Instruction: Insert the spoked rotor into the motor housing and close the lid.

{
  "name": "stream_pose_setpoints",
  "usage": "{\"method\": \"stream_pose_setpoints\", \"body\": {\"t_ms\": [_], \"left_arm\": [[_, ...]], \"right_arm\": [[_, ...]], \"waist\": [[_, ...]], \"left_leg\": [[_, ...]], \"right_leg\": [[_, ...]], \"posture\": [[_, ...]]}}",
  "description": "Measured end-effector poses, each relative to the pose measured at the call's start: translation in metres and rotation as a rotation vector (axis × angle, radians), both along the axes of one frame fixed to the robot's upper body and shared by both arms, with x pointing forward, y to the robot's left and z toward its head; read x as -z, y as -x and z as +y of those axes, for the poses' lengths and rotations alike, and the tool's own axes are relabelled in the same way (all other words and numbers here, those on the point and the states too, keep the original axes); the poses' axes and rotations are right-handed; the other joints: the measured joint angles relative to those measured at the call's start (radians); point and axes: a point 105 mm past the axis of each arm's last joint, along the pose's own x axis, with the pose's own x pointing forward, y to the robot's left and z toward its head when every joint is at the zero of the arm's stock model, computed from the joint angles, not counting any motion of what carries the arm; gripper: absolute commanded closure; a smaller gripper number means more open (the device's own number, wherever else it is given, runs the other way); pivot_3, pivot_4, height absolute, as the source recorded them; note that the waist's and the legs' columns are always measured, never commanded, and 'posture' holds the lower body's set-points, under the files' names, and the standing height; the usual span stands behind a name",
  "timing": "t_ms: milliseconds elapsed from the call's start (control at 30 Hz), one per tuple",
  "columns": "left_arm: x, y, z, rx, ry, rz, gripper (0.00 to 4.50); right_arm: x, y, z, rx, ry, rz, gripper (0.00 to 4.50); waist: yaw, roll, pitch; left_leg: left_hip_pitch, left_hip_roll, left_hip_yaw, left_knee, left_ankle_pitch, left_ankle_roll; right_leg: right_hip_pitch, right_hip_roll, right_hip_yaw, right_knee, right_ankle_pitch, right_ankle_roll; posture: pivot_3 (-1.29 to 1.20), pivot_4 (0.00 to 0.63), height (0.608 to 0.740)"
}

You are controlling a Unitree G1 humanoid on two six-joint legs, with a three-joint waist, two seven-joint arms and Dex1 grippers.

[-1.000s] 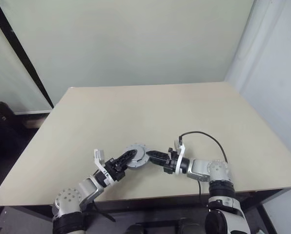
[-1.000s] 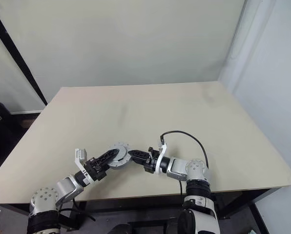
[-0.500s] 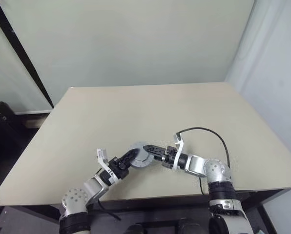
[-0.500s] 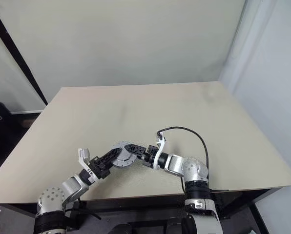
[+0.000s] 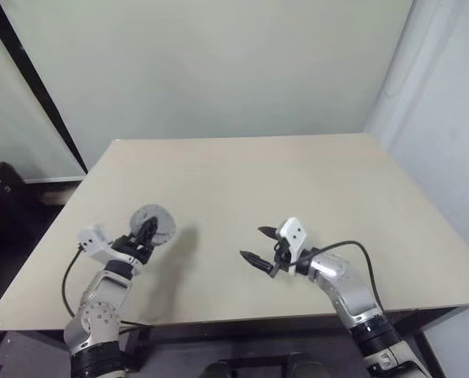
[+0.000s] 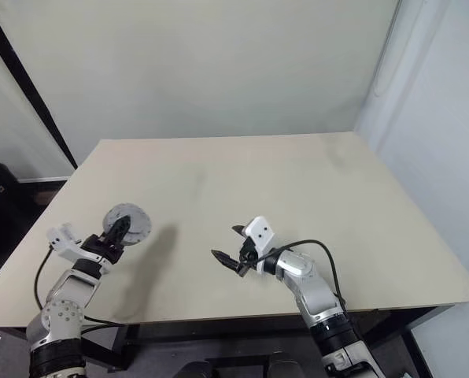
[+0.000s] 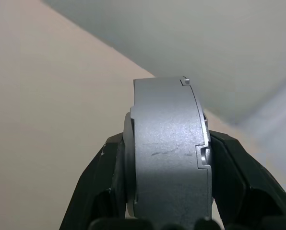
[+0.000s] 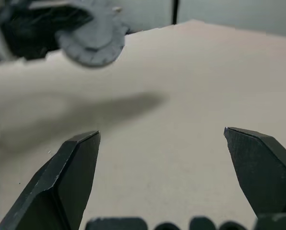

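My left gripper (image 5: 147, 231) is shut on the motor housing (image 5: 158, 220), a thick round grey metal drum held on edge above the table's left front. Along my left fingers, the motor housing (image 7: 167, 158) sits clamped across its flat faces, with a thinner grey disc that looks like the lid (image 7: 128, 163) flush against one face. No windings show, and the spoked rotor is hidden. My right gripper (image 5: 251, 243) hangs open and holds nothing near the table's front middle, well right of the housing. The housing (image 8: 92, 45) lies far beyond the right gripper's fingers (image 8: 78, 163).
The beige table (image 5: 297, 181) carries nothing else. A black cable (image 5: 352, 250) loops off my right wrist. A pale wall stands behind the table, and a black post (image 5: 38, 87) slants at the far left.
Both grippers met at the housing in the front middle. My right gripper let go, opened wide and rolled. My left arm swung left, carrying the housing up on edge.
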Motion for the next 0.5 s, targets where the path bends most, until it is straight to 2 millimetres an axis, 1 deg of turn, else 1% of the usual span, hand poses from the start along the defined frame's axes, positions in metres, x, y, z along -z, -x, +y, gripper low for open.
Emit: {"method": "stream_pose_setpoints", "body": {"t_ms": [67,167,233,300,500], "left_arm": [[0.013,0.003,0.012,-0.055,-0.014,0.036,2.5],[0.029,0.005,0.017,-0.088,-0.012,0.087,2.5],[0.037,0.004,0.018,-0.1,-0.006,0.107,2.5],[0.04,0.003,0.019,-0.111,-0.003,0.113,2.5],[0.04,-0.005,0.018,-0.118,0.008,0.107,2.5]], "right_arm": [[0.005,0.005,0.0,-0.006,0.015,-0.015,0.0],[0.007,0.006,-0.001,-0.008,0.037,-0.03,0.0],[0.008,0.007,-0.002,-0.008,0.042,-0.034,0.0],[0.009,0.008,-0.002,-0.013,0.051,-0.038,0.0],[0.008,0.008,-0.003,-0.013,0.073,-0.056,0.0]], "waist": [[0.009,-0.002,0.0],[0.019,-0.006,0.001],[0.029,-0.009,0.0],[0.036,-0.012,0.0],[0.036,-0.013,0.0]], "left_leg": [[0.0,0.0,0.0,0.0,0.0,0.0],[0.0,0.0,-0.001,0.002,0.0,0.0],[0.0,0.0,-0.001,0.003,0.0,0.0],[0.0,0.0,-0.001,0.003,0.0,0.0],[0.0,0.0,-0.001,0.004,0.0,0.0]], "right_leg": [[0.0,0.0,0.0,0.0,0.0,0.0],[0.001,0.0,0.0,0.0,0.0,0.0],[0.001,0.0,-0.001,0.0,0.0,0.0],[0.001,0.0,-0.001,0.0,0.0,0.0],[0.002,0.0,0.0,0.001,0.001,0.0]], "posture": [[0.0,0.0,0.74],[0.0,0.0,0.74],[0.0,0.0,0.74],[0.0,0.0,0.74],[0.0,0.0,0.74]]}}
